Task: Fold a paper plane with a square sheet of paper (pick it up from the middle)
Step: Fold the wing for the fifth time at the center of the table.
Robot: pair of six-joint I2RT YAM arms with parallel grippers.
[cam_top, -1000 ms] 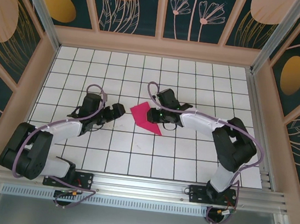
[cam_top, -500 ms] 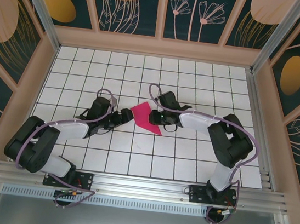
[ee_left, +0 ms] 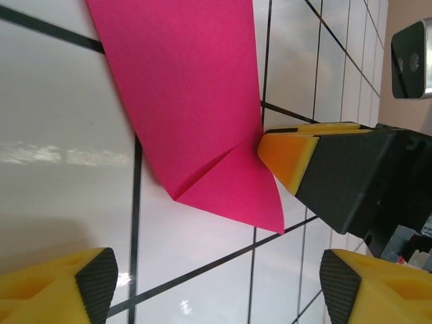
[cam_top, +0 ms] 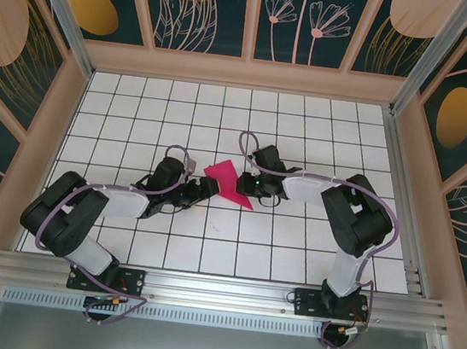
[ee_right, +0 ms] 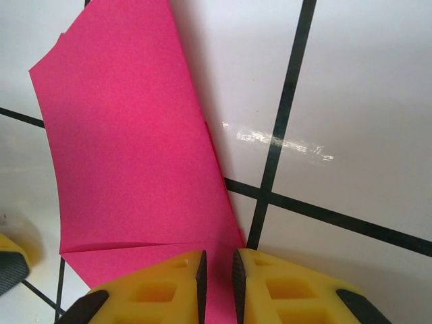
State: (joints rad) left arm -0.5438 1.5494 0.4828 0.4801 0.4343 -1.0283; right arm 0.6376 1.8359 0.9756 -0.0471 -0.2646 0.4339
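Currently we note the pink paper (cam_top: 227, 180) lying diagonally, tip pointing near-right, right tool (cam_top: 245, 188) pinching it, left tool (cam_top: 208, 188) spread.

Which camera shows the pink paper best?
The right wrist view: the pink paper is close and large, its crease plain. The left wrist view shows one folded corner; the top external view shows it far off and small.

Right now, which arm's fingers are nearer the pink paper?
Right. The right fingers are pinched shut on an edge of the pink paper. The left fingers stand open just short of its other side, apparently not touching it.
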